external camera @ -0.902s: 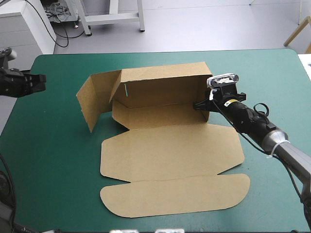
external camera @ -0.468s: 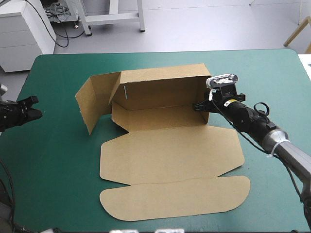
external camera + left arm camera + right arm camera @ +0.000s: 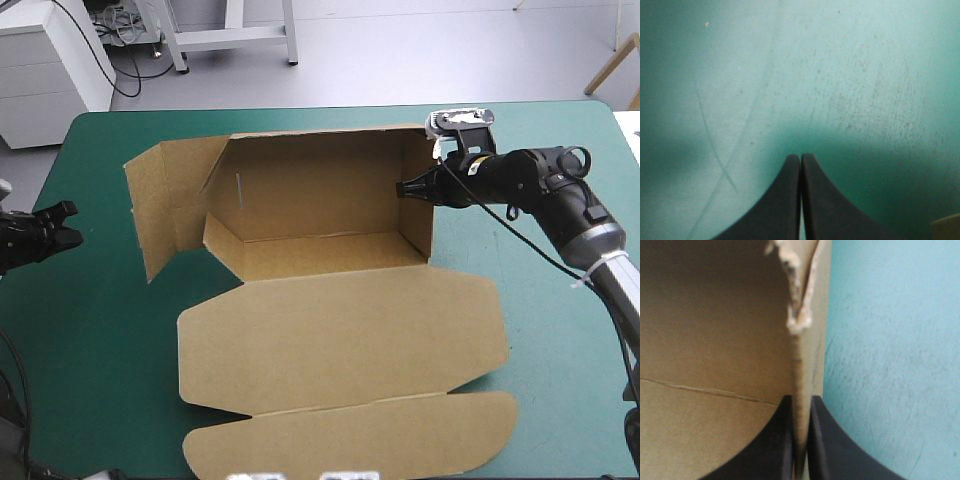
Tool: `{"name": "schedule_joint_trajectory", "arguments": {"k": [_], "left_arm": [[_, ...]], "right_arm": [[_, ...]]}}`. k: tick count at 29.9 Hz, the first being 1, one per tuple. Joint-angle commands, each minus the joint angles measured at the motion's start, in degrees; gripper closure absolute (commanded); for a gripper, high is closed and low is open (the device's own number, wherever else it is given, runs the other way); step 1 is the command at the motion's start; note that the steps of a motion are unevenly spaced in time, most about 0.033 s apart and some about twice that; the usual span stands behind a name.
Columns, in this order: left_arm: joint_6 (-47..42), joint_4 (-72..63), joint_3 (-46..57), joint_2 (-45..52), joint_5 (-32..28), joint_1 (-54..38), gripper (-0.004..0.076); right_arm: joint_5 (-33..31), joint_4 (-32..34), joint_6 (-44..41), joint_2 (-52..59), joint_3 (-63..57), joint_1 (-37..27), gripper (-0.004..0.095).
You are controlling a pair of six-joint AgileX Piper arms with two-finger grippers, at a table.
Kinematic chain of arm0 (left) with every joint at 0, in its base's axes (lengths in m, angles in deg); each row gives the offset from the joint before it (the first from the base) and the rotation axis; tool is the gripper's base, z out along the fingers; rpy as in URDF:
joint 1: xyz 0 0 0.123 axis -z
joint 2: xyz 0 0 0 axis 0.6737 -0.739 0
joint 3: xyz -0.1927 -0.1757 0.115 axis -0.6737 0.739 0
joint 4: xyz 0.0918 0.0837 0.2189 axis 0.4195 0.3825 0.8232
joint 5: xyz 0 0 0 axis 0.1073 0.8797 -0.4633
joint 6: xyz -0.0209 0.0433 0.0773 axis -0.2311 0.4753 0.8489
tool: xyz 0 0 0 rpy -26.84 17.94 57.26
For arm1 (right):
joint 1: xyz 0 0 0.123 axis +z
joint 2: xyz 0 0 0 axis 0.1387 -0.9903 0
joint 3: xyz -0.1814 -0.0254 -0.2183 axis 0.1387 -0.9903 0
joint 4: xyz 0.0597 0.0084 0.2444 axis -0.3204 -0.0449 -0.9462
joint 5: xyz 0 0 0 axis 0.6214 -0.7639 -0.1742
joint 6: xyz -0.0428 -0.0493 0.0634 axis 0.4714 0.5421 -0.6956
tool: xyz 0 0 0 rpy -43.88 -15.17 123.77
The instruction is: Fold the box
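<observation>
box point(image 3: 340, 330), matte brown board, walls raised, edge frayed

Pinching box point(image 3: 330, 330) right wall with right gripper point(image 3: 405, 189), fingers point(image 3: 775, 450) all but closed on the board, arm reaching in from the right, wrist bent leftward. Holding left gripper point(image 3: 800, 160) low over bench point(image 3: 100, 350) left edge, fingers pressed together, empty.

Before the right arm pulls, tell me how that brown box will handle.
Probably stiff yet hinged: the box holds raised walls while its lid lies flat past a crease. Likely light, being one thin sheet, so it may slide when tugged. The right gripper pinches one wall whose edge looks frayed; hard pulling might tear it.
</observation>
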Motion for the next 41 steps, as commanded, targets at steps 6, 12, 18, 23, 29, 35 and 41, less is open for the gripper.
{"name": "schedule_joint_trajectory", "arguments": {"k": [6, 12, 18, 23, 29, 35, 41], "left_arm": [[0.0, -2.5, -1.4, 2.5, -1.9, -0.1, 0.0734], [-0.1, -2.5, -1.4, 2.5, -1.9, -0.1, 0.0734], [-0.6, -2.5, -1.4, 2.5, -1.8, -0.1, 0.0734], [-2.6, -2.5, -1.4, 2.5, -2.2, -0.1, 0.0734], [-3.3, -2.5, -1.4, 2.5, -2.7, -0.1, 0.0734], [-3.3, -2.5, -1.4, 2.5, -3.0, -0.1, 0.0734], [-3.4, -2.5, -1.4, 2.5, -3.7, -0.1, 0.0734]], "right_arm": [[-15.0, 2.2, -5.5, 0.9, 4.2, -0.4, 0.0922], [-16.3, 4.7, -5.5, -2.6, 4.2, -0.4, 0.0922], [-10.9, 6.1, -5.5, -7.6, 4.2, -0.4, 0.0922], [-6.3, 6.3, -5.5, -11.4, 4.2, -0.4, 0.0921], [-3.9, 6.3, -5.5, -13.5, 4.2, -0.4, 0.0864], [-1.9, 6.2, -5.5, -13.6, 4.8, -0.4, 0.0525], [-4.3, 6.7, -4.4, -13.6, 8.7, -0.4, 0.0072]]}}
